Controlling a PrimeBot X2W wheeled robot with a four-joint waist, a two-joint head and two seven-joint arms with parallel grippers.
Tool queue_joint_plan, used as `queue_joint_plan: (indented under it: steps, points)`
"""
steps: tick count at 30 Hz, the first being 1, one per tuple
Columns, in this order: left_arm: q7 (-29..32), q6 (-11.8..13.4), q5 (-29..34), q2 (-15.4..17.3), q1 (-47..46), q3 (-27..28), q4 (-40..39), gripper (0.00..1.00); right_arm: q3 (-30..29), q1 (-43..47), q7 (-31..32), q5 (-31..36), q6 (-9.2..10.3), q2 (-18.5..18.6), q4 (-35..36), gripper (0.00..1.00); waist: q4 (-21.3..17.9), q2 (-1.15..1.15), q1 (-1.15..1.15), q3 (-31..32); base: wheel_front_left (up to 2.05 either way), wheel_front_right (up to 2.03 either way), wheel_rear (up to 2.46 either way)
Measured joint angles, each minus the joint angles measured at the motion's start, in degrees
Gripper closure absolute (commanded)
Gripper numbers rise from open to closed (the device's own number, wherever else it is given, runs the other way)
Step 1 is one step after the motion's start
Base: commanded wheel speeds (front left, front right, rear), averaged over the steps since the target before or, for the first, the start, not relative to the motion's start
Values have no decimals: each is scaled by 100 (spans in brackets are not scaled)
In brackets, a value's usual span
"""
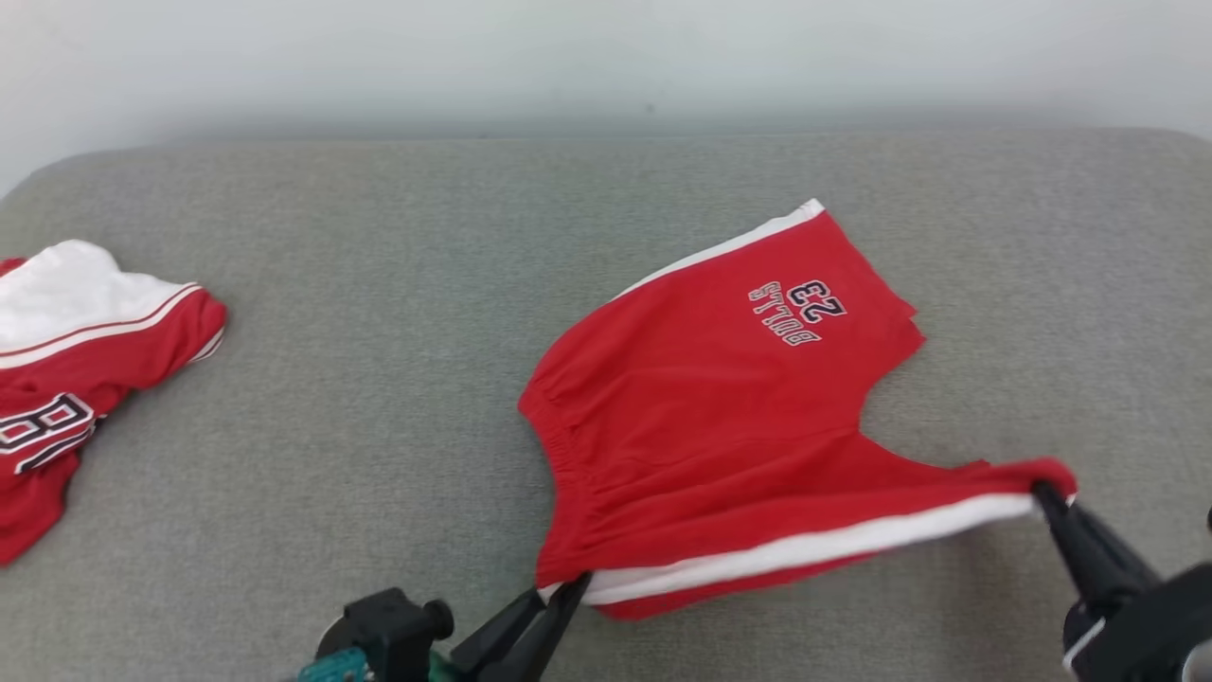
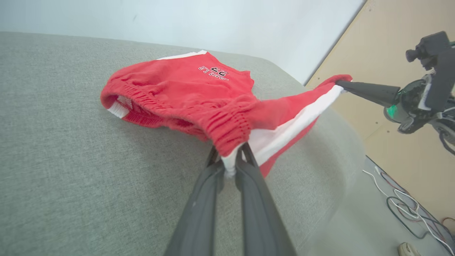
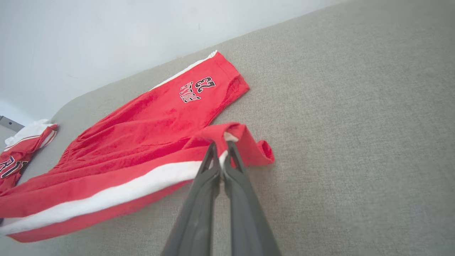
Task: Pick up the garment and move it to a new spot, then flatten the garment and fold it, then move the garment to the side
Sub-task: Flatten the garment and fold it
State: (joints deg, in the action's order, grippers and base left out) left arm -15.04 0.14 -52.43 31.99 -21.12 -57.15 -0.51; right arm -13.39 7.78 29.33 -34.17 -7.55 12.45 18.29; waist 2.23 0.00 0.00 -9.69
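Note:
The garment [image 1: 720, 417] is a pair of red shorts with white side stripes and a "23" print, lying on the grey cushion. Its near side stripe is stretched and lifted between my two grippers. My left gripper [image 1: 568, 587] is shut on the waistband corner, seen close in the left wrist view as the gripper [image 2: 230, 164] pinching white and red cloth of the garment [image 2: 185, 89]. My right gripper [image 1: 1042, 493] is shut on the leg hem at the right; the right wrist view shows that gripper [image 3: 221, 148] clamped on a bunched hem of the garment [image 3: 149, 131].
A second red and white garment [image 1: 76, 360] lies crumpled at the cushion's left edge, also visible as that garment [image 3: 21, 149]. The grey cushion [image 1: 379, 237] runs back to a white wall. Beyond its right edge are an upright wooden panel and a grey floor with loose cables [image 2: 401, 206].

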Motion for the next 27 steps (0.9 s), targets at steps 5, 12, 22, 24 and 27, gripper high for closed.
queue_joint_plan:
  steps: [5, 12, 22, 24, 27]
  points:
    - [-1, -315, -77, -433, -102, 132, 433, 100, 73, -678, 100, 71, 0, 254, -433, 100, 193, 0, 0, -31, 0, 0, 0]
    - [-1, -573, -415, -1161, -611, 567, 1334, 100, 509, -1849, 88, 216, 0, 580, -1451, 100, 373, 1, 0, -152, 0, 0, 0]
    - [24, -726, -809, -1680, -1325, 638, 2376, 100, 1360, -3706, -321, 341, 0, 1032, -3166, 100, 435, 1, 2, -435, 0, 0, 0]
    - [24, -728, -857, -1759, -1411, 635, 2457, 100, 1457, -4025, -436, 342, 0, 1109, -3489, 100, 472, 1, 2, -467, 0, 0, 0]
    - [23, -738, -951, -1837, -1521, 633, 2598, 100, 1655, -4460, -623, 375, 0, 1205, -3967, 100, 528, 1, 1, -512, 0, 0, 0]
